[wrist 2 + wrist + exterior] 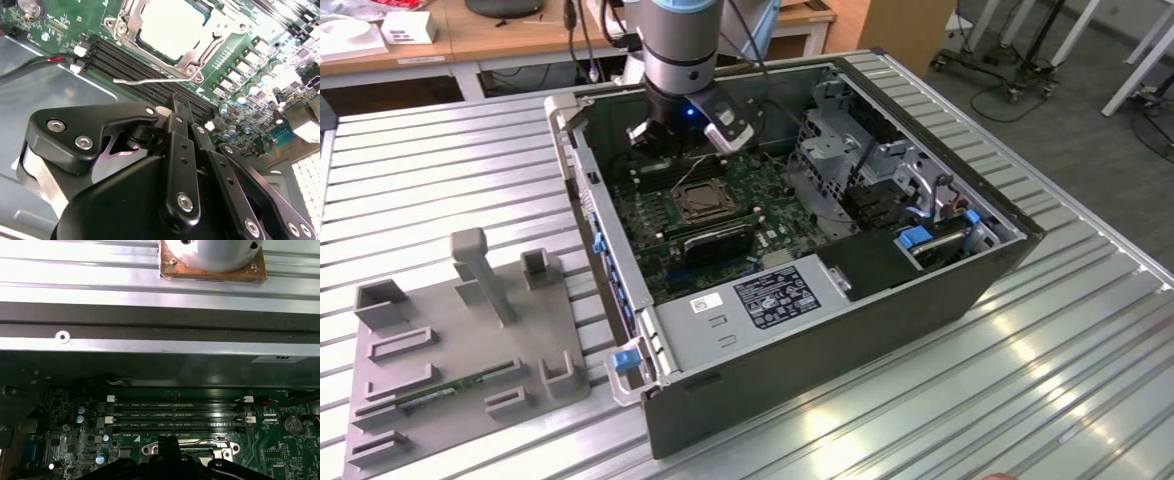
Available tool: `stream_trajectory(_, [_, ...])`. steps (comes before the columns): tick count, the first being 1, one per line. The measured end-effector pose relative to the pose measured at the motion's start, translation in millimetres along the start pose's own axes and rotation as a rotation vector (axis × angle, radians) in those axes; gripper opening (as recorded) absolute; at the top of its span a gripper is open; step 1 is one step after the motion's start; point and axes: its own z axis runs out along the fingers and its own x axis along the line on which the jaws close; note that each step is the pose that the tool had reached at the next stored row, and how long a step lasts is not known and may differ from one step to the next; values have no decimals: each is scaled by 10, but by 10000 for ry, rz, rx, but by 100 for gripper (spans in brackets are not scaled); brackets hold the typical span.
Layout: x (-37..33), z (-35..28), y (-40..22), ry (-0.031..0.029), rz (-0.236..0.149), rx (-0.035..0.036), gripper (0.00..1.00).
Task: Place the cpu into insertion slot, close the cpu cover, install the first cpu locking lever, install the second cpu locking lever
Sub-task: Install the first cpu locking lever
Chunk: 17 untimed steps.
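Second wrist view puts the gripper (181, 102), jaws closed and empty, just short of the wire lever (150, 80) lying crosswise before it, with the chip (170, 25) beyond under its flat cover (123, 27).

You are working on a ribbed silvery metal table (1067, 400) whose long slats run from about eight o'clock toward two o'clock in the exterior view. Soft overhead light pools in pale patches (854, 425) on the slats near five o'clock. Behind the table, at eleven o'clock, stands a wooden desk (494, 40) with a small white box (407, 27) on it. At one o'clock you have a light wooden panel (907, 30), and beyond it a grey floor (1067, 100) with a castered stand base (987, 75) and white frame legs (1147, 55) toward two o'clock.
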Motion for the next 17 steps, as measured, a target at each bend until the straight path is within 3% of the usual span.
stream_trajectory(5, [-83,38,3,69,19,5,11])
stream_trajectory(13, [-112,94,73,74,21,6,11])
stream_trajectory(17, [-141,120,70,76,21,6,11])
